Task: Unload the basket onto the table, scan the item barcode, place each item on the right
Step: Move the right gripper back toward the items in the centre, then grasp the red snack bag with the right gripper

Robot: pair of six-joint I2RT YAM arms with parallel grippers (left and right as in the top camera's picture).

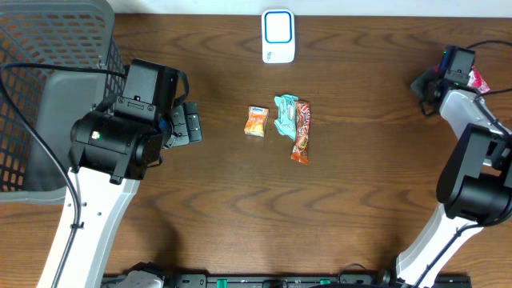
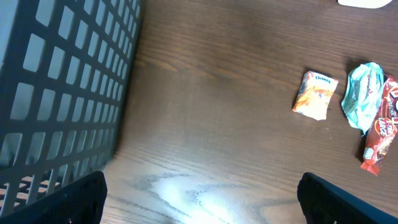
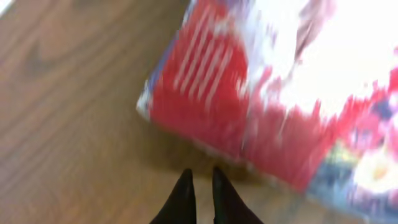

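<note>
Right gripper (image 3: 201, 172) sits low in the middle of the wrist view, its two fingers pressed almost together with nothing between them. The red packet (image 3: 249, 93) lies just beyond the tips, up and to the right, blurred, flat on the wooden table (image 3: 68, 118). Overhead, that packet is far out at the upper right edge. Left gripper (image 2: 202, 186) is spread wide, beside the grey basket (image 2: 56, 87) at left.
</note>
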